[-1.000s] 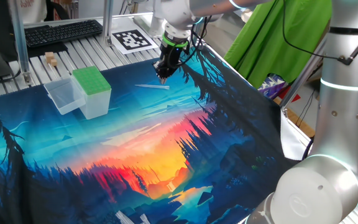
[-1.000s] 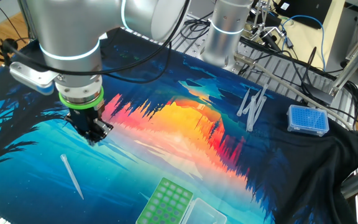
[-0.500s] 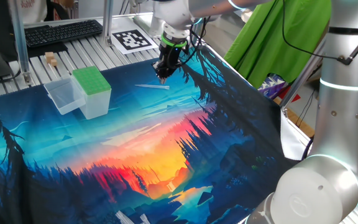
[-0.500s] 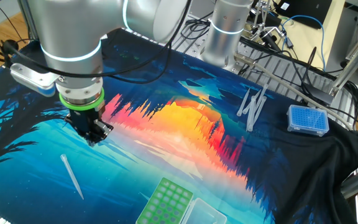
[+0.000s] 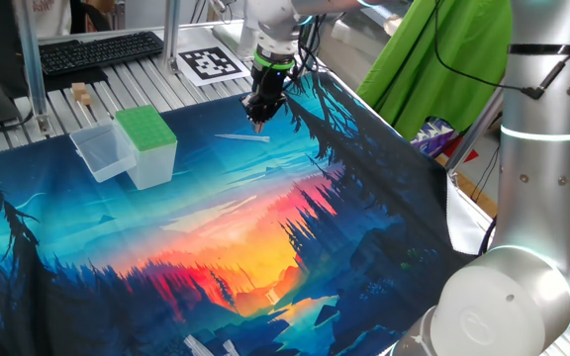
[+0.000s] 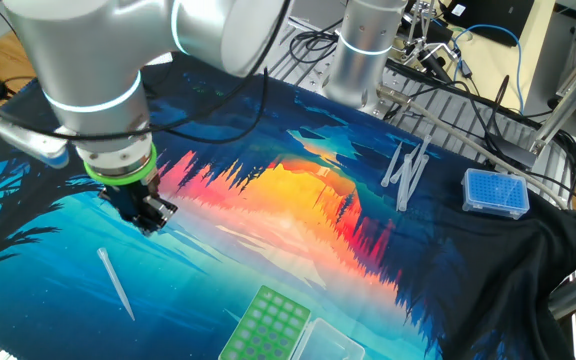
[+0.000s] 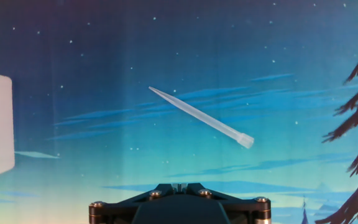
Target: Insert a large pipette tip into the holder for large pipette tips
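Your gripper (image 6: pixel 151 217) hangs above the bench (image 5: pixel 117 74) with nothing in it, near the large pipette tip (image 7: pixel 201 117), which lies flat on the printed cloth (image 5: pixel 216 227) just beside and below the hand. The reach is the step in hand; the pick is not yet made. The jaws stand together: the hand view catches only the dark base of the tool, but in both fixed views the fingers are shut.

The holder for large pipette tips (image 5: pixel 146 143), green-topped, stands well apart from the tip toward the cloth's edge, touching a clear plastic tub (image 5: pixel 102 153). The next move likely calls for you to centre over the tip's shaft, turn the jaws across its length, and descend; a thin cone lying flat may roll or slip.

The cloth bears a sunset-and-forest print and drapes off one side. Spare tips (image 6: pixel 405 172) and a blue tip box (image 6: pixel 495 193) sit at the far end; a keyboard (image 5: pixel 97 51) and a marker tag (image 5: pixel 212 63) lie on the slatted bench.
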{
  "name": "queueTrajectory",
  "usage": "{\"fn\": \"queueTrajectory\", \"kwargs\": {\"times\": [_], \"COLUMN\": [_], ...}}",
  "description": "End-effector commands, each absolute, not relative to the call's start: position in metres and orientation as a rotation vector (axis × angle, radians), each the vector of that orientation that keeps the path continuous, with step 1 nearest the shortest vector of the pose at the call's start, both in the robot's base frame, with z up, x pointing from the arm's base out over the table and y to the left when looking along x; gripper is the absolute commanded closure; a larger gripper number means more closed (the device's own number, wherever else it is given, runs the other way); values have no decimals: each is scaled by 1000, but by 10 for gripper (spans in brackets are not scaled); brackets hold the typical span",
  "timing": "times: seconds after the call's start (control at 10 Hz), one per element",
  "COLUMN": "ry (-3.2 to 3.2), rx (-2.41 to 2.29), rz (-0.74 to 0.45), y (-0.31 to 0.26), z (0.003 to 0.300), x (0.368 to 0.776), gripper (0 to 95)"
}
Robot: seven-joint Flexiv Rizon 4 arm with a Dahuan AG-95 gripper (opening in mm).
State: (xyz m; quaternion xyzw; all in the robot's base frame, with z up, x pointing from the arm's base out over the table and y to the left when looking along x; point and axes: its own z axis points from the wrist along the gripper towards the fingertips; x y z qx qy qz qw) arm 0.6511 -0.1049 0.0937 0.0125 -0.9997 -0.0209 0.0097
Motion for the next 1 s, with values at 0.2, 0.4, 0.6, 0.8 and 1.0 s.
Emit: {"fn": "queueTrajectory", "kwargs": {"times": [0.2, 0.4, 0.6, 0.8, 1.0], "ry": [-3140, -3149, -3145, -3147, -3129], "rx": [-16, -37, -56, 21, 255], "rz": [-42, -40, -37, 17, 60], "y": [-106, -115, -126, -130, -130], "z": [90, 78, 67, 66, 66], "x": [655, 681, 708, 715, 714], "gripper": [950, 950, 950, 950, 950]}}
